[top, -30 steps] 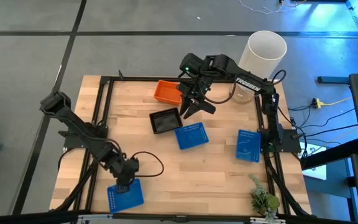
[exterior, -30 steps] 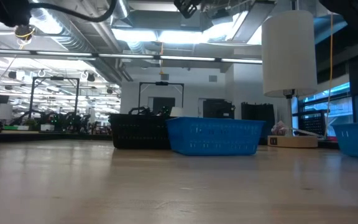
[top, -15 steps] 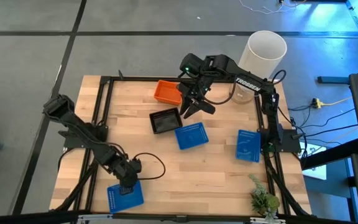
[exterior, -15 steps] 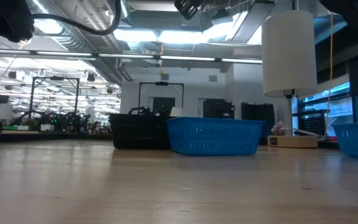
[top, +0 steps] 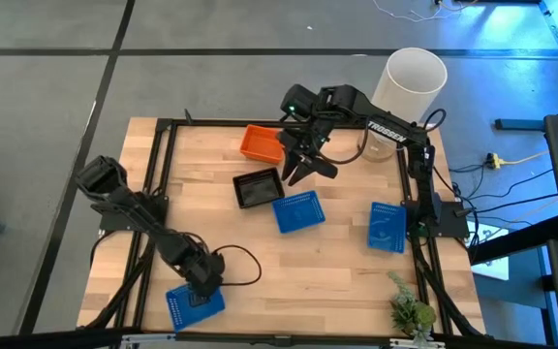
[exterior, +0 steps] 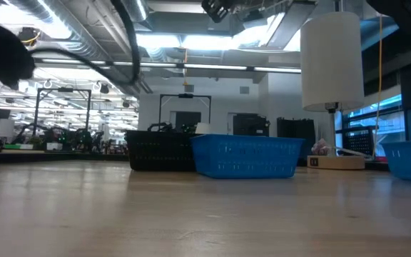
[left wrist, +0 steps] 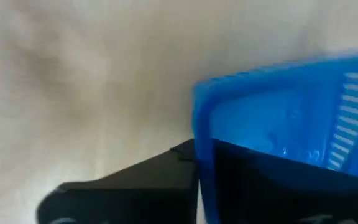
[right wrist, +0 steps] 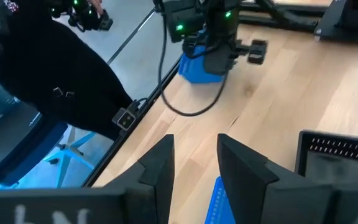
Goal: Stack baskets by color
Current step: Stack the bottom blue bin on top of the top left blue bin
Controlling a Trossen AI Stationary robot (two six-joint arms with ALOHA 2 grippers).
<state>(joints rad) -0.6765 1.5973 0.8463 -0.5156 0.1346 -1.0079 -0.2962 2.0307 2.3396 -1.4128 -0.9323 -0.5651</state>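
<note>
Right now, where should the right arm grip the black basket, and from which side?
Probably a side wall of the black basket, from straight above: it sits upright with its open top up, so one of the right gripper's fingers can go inside the rim and one outside.

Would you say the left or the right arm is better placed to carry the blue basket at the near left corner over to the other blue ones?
Left, probably. The left gripper is down on that blue basket, its fingers straddling the wall in the left wrist view. The right gripper hangs open far off, over the black basket.

Five baskets (top: 298, 211) scattered, flat on table
</note>
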